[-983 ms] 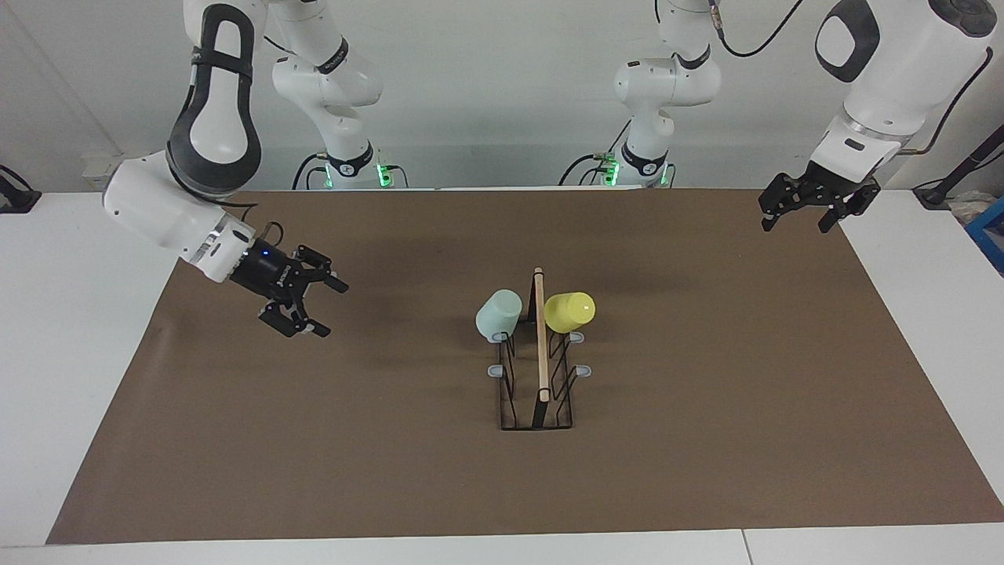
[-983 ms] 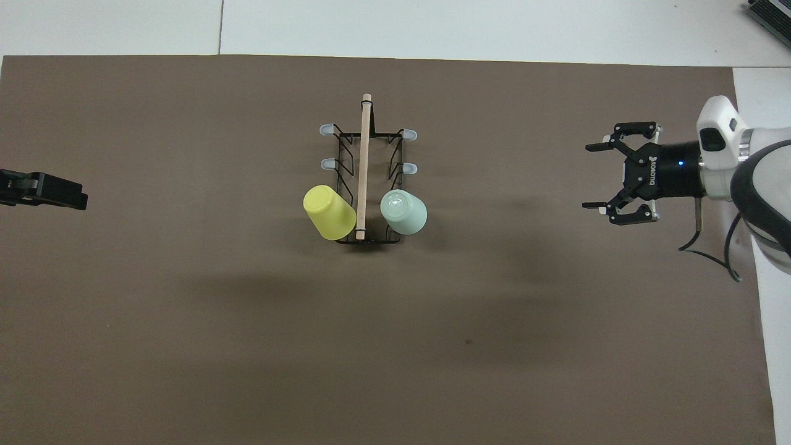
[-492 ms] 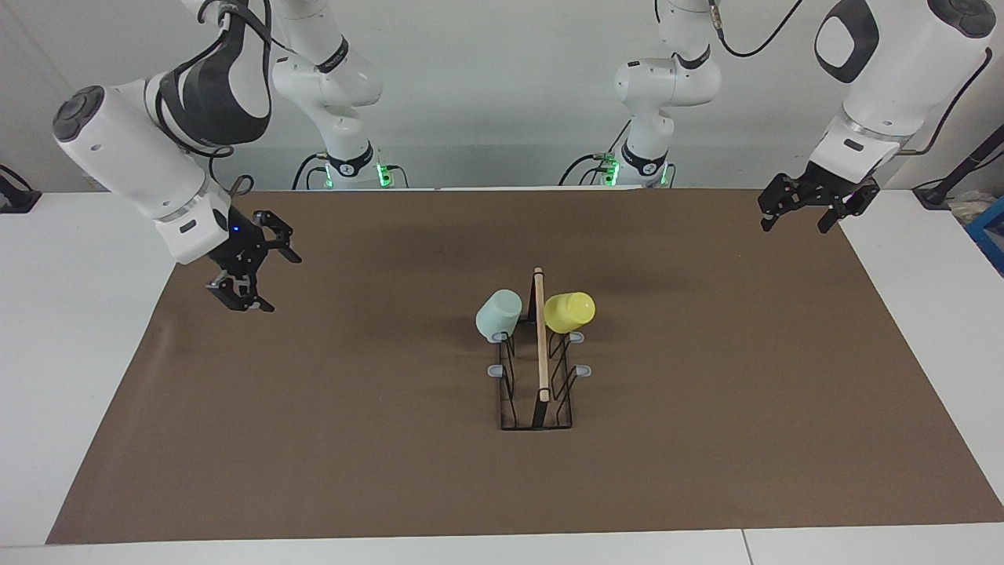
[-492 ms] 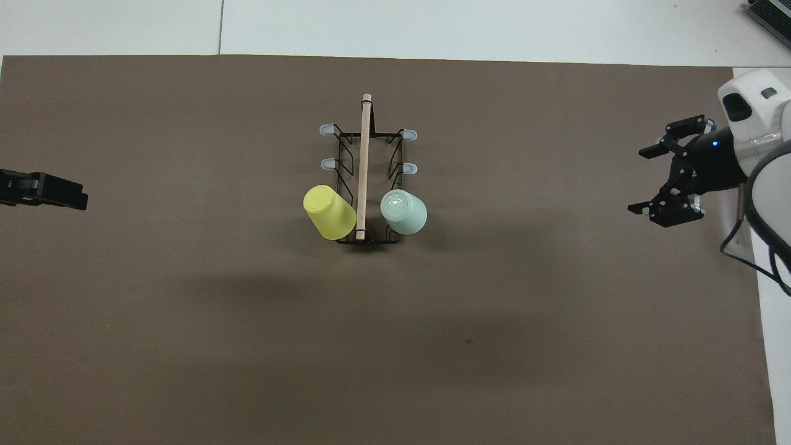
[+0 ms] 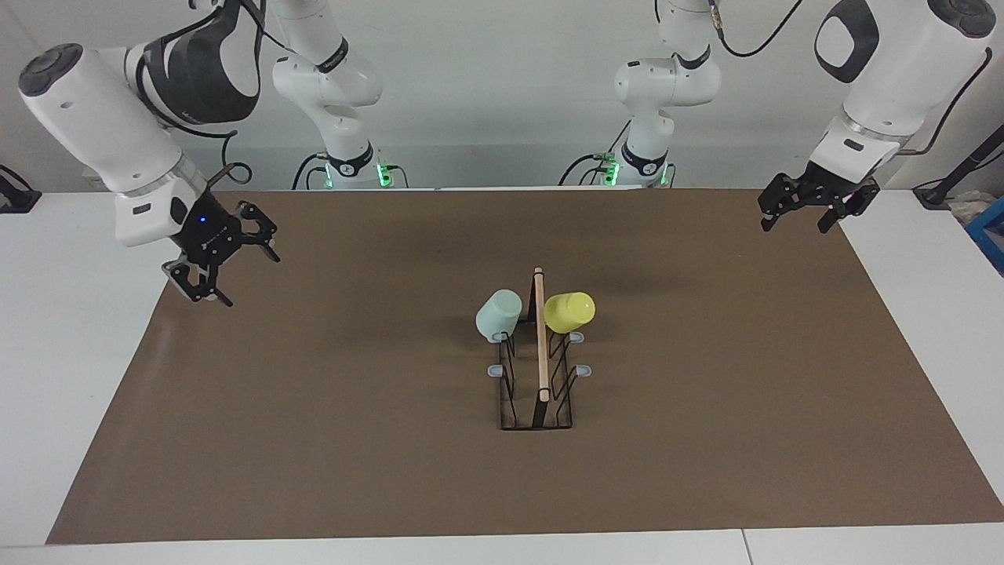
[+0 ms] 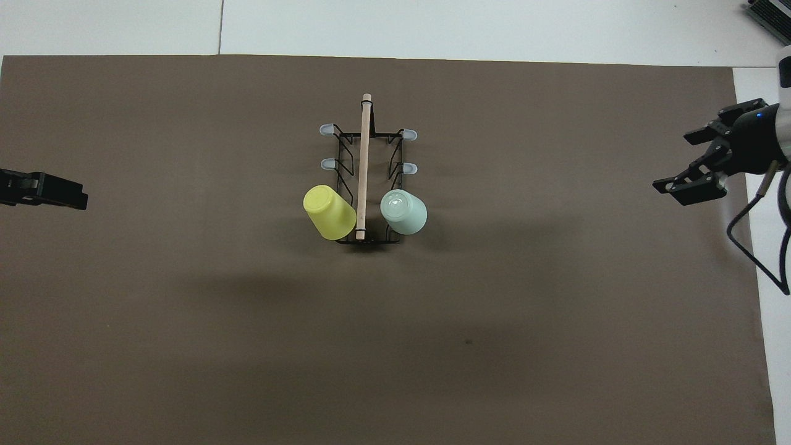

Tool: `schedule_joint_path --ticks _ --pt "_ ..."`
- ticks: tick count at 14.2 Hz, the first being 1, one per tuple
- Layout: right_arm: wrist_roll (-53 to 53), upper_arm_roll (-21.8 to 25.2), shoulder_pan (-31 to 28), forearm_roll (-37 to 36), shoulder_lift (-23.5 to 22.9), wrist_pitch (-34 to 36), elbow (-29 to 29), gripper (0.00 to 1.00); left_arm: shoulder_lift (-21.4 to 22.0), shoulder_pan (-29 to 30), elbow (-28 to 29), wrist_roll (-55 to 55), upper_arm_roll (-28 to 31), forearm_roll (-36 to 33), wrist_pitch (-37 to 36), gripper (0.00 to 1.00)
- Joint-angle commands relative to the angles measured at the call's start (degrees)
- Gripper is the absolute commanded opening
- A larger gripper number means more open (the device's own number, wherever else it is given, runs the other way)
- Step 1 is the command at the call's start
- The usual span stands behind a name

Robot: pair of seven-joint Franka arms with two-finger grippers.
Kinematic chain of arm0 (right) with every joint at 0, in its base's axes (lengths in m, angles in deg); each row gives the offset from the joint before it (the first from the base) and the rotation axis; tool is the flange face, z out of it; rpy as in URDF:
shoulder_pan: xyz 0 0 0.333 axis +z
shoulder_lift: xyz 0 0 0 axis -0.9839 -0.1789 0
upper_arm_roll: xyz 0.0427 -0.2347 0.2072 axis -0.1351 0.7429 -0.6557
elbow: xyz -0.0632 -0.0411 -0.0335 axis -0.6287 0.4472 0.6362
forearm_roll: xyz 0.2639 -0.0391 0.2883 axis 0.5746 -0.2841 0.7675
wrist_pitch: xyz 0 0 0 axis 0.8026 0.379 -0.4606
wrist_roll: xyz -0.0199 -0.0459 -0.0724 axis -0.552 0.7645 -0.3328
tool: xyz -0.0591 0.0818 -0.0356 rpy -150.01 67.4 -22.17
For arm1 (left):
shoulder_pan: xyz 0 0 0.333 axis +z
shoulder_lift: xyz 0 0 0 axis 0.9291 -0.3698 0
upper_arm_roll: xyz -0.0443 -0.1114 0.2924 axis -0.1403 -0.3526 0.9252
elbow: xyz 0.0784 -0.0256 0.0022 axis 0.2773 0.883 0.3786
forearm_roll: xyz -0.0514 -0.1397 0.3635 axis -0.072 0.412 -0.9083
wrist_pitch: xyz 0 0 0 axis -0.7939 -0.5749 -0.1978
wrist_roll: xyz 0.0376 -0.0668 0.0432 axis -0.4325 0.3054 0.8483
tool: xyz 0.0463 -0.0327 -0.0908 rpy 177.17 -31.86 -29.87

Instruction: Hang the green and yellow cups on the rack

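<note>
Hanging on the rack [image 5: 540, 369] at the middle of the brown mat [image 5: 314, 439], the green cup [image 5: 498, 313] and the yellow cup [image 5: 570, 311] sit mouth-down on the pegs nearest the robots, one on each side of the wooden bar. The right gripper [image 5: 221, 265] hovers over the mat's edge at its own end, jaws spread wide and empty. The left gripper [image 5: 802, 209] waits over the mat's corner, likewise open and holding nothing.
</note>
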Motion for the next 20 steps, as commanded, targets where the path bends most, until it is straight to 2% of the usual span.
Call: schedule_joint_path --ticks 1,4,6,11,13,16,19,20 --pt "18.97 -0.73 0.61 -2.42 -0.28 8.29 3.90 1.00 0.77 -0.35 0.28 0.51 0.11 -0.80 0.49 1.00" --pt "31.58 -0.82 2.01 -2.25 0.24 13.68 5.59 1.00 0.86 -0.35 0.19 0.07 0.11 -0.71 0.32 1.00" --pt "37.47 -0.91 1.93 -1.98 0.59 14.66 5.50 1.00 0.94 -0.26 0.10 -0.45 0.11 -0.71 -0.03 1.00" --pt "38.73 -0.82 1.22 -1.98 2.00 11.23 2.69 1.00 1.91 -0.35 0.63 -0.46 0.11 -0.71 -0.21 1.00" --pt "40.04 -0.82 1.84 -2.24 1.91 10.88 4.79 1.00 1.91 -0.26 0.54 -0.46 0.11 -0.71 -0.29 1.00" --pt "47.94 2.33 7.01 -5.84 1.21 15.08 6.91 1.00 2.00 -0.26 0.90 -0.46 0.11 -0.71 -0.03 1.00" --pt "49.54 7.25 11.32 -5.94 0.42 16.24 9.10 1.00 2.00 -0.26 0.98 -0.54 0.11 -0.63 0.14 1.00" --pt "49.54 7.53 11.85 -6.20 -0.02 16.24 9.63 1.00 2.00 -0.26 0.98 -0.54 0.11 -0.54 0.14 1.00"
